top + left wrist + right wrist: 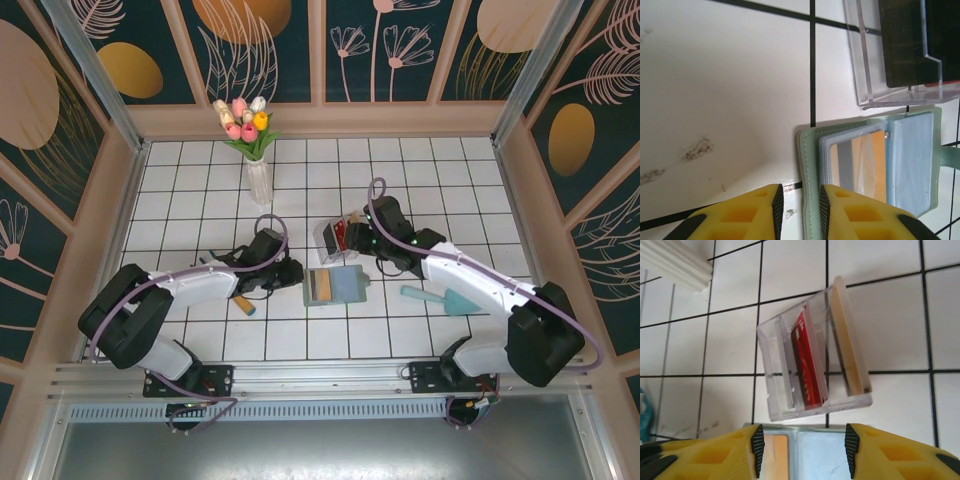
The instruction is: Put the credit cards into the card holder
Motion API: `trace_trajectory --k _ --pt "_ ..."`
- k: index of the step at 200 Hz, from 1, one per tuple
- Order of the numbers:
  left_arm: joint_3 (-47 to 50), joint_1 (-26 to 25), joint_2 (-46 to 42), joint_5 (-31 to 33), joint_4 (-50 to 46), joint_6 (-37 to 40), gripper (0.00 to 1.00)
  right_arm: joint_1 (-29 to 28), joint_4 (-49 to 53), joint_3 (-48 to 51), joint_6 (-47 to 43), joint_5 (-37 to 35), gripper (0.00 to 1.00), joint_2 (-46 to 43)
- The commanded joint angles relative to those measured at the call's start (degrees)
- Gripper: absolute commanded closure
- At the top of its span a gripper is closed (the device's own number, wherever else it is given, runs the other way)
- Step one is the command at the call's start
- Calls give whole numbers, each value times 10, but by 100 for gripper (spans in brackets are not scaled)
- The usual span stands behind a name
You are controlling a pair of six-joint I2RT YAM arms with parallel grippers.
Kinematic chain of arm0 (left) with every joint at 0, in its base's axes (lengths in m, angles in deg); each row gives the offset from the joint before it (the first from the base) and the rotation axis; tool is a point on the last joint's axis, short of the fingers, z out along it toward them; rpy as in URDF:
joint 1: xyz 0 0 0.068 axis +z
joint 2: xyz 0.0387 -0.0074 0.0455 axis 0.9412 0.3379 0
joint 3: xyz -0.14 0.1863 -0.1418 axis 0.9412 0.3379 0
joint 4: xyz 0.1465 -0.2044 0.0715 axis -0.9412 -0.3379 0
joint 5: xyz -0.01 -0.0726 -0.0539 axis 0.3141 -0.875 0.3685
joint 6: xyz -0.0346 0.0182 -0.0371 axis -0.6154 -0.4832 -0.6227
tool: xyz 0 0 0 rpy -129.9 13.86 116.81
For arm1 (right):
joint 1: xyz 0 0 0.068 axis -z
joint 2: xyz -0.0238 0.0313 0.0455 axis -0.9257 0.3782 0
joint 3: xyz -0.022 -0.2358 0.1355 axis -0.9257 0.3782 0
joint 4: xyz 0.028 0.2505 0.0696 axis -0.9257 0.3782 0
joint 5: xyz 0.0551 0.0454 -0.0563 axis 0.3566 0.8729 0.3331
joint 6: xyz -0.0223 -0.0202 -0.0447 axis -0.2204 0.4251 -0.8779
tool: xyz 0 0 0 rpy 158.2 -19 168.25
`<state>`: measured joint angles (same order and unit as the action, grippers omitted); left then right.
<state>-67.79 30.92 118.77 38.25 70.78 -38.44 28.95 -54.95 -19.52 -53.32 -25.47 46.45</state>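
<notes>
Bright, even light; soft shadows; wrist views sl. blurry.

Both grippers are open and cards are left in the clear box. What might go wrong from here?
1. The red card stands on edge, tight between walls of the clear box; the right gripper may push the box instead of catching the card.
2. The left gripper stands open beside the card holder, not pinning it, so the open holder could slide or fold when a card is pushed in.
</notes>
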Motion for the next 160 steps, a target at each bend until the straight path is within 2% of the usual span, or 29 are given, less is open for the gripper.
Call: trace_trajectory --k 1,17,35,52,70,93,106,119,141,160 --pt "-28 3 -16 17 -13 9 69 -7 60 -59 -70 -49 52 50" --pt "-39 13 -15 2 -1 3 68 -15 78 -98 -88 -75 54 91" --pt "-40 36 -10 -28 32 -14 67 -20 90 -137 -107 -73 55 136" --pt "-42 55 0 -63 68 -34 66 -21 109 -171 -112 -95 60 173" --pt "-52 65 13 -85 94 -47 65 -17 148 -203 -100 -165 57 200" --pt "-76 68 39 -100 100 -48 61 -4 166 -222 -96 -184 55 219" --pt "-89 67 57 -109 106 -48 59 -1 167 -226 -101 -184 55 226" --pt "-106 68 74 -112 104 -46 54 0 164 -225 -107 -181 54 231" --pt "-141 68 106 -123 101 -40 49 12 170 -225 -116 -151 55 250" --pt "-170 67 139 -125 86 -35 49 10 172 -225 -114 -152 55 252"
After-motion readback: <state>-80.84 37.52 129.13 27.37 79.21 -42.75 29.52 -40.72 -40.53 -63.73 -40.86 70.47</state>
